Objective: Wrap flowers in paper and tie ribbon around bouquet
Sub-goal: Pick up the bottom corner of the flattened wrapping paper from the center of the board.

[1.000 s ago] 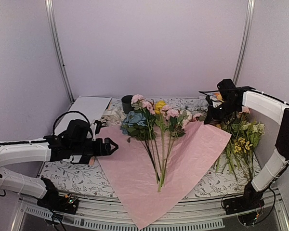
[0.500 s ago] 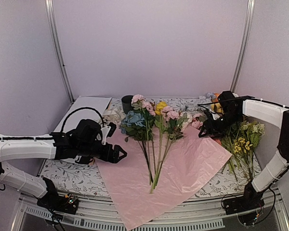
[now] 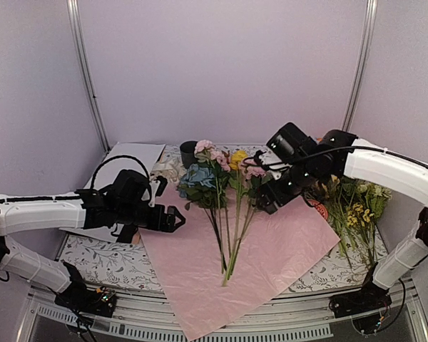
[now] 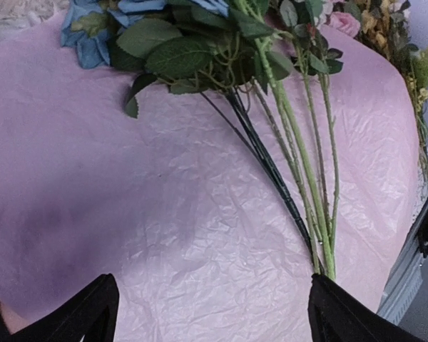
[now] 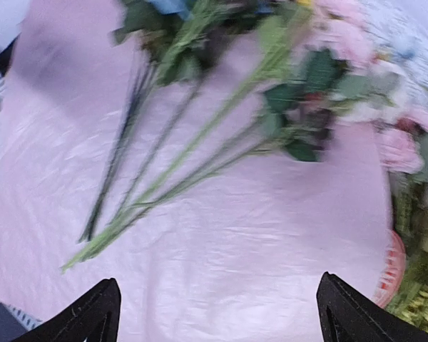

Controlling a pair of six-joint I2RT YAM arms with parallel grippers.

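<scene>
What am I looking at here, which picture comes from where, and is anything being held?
Two robot arms stand at the table's near edge. The wide picture comes from a fixed camera above and behind them; the other two come from a camera on each wrist, looking past its fingers. A pinkish-lilac paper lies flat with a bunch of flowers on it. Loose flowers lie at the right, a white sheet at the back left. The left gripper and right gripper are both open above the paper, holding nothing.
</scene>
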